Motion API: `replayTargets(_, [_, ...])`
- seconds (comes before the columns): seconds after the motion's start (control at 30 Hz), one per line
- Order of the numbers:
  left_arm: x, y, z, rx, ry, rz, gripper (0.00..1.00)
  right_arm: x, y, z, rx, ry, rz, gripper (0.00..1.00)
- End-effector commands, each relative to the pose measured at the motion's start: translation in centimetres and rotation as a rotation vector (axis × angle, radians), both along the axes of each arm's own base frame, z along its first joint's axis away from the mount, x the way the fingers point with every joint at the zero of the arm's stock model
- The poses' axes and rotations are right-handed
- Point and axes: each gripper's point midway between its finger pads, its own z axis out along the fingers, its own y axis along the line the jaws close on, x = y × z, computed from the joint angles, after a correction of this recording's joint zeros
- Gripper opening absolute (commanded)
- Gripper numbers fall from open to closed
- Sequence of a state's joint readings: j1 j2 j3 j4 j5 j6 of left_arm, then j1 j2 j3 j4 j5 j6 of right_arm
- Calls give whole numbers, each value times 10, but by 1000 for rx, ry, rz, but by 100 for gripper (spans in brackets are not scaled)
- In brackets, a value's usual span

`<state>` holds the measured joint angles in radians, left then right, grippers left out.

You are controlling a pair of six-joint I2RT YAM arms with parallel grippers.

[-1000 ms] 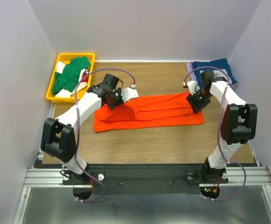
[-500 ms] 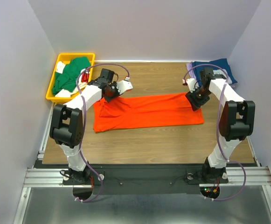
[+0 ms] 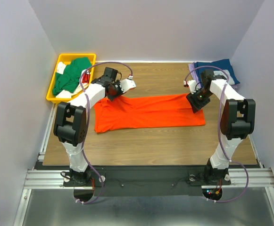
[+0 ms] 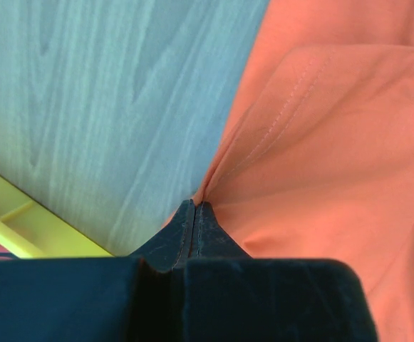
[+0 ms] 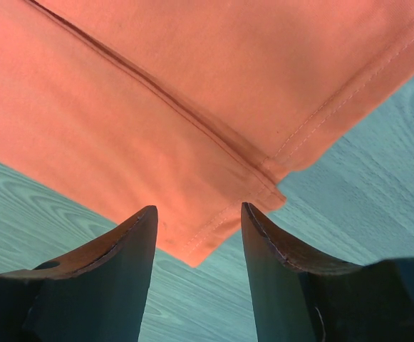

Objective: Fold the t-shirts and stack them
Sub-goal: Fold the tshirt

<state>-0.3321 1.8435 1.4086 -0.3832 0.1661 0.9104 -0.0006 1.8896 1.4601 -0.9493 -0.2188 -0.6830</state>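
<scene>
Top view: the orange t-shirt (image 3: pixel 148 113) lies in a long band across the bench (image 3: pixel 151 141), near the yellow bin (image 3: pixel 78 55). The left claw (image 3: pixel 111 95) is on the shirt corner nearest the bin, and the right claw (image 3: pixel 196 105) is at the end farthest from it.

Left wrist: clenched on a pinch of orange cloth.

Right wrist: released, fingers astride the hem corner, gripping nothing.

Mid-fold, I'd say. Next, the left claw must let go of the cloth and shift over the shirt's left end while the right claw stays put.

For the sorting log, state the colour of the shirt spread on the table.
The shirt is plain bright orange; top external view shows it best.
</scene>
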Motion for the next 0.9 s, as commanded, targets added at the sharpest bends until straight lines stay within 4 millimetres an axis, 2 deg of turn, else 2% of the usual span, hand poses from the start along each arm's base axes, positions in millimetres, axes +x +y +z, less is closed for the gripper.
replayTargets(0.0, [-12,-7,22,-42,23,27,0,14,3,19,24,-75,-5,57])
replayTargets(0.07, [-29,-10,16,-55,61,27,0,13,1,18,19,-72,-3,57])
replayTargets(0.13, [-48,-22,19,-78,83,19,0,12,1,18,15,-73,-2,57])
replayTargets(0.2, [-73,-28,8,-79,143,16,0,12,1,19,16,-75,-1,57])
replayTargets(0.23, [-85,-38,2,-80,170,-10,1,12,1,19,15,-77,1,57])
replayTargets(0.27, [-99,-38,-11,-67,213,-14,3,12,1,19,18,-76,1,57])
replayTargets(0.37, [-126,-44,-32,-70,310,-37,9,14,2,18,23,-75,-1,57])
replayTargets(0.43, [-138,-44,-36,-72,361,-68,13,15,3,19,26,-78,0,57])
replayTargets(0.53, [-137,-45,-23,-98,333,-99,26,13,4,18,29,-75,1,57])
replayTargets(0.57, [-131,-46,-13,-114,313,-100,32,13,4,19,29,-76,1,57])
replayTargets(0.63, [-122,-43,-2,-138,299,-87,35,11,5,18,35,-70,2,57])
replayTargets(0.67, [-115,-47,9,-166,275,-93,39,10,6,17,40,-66,0,57])
replayTargets(0.73, [-105,-50,23,-208,252,-92,39,10,8,15,52,-61,-2,57])
replayTargets(0.87, [-97,-56,24,-228,248,-106,41,10,9,13,59,-55,-3,57])
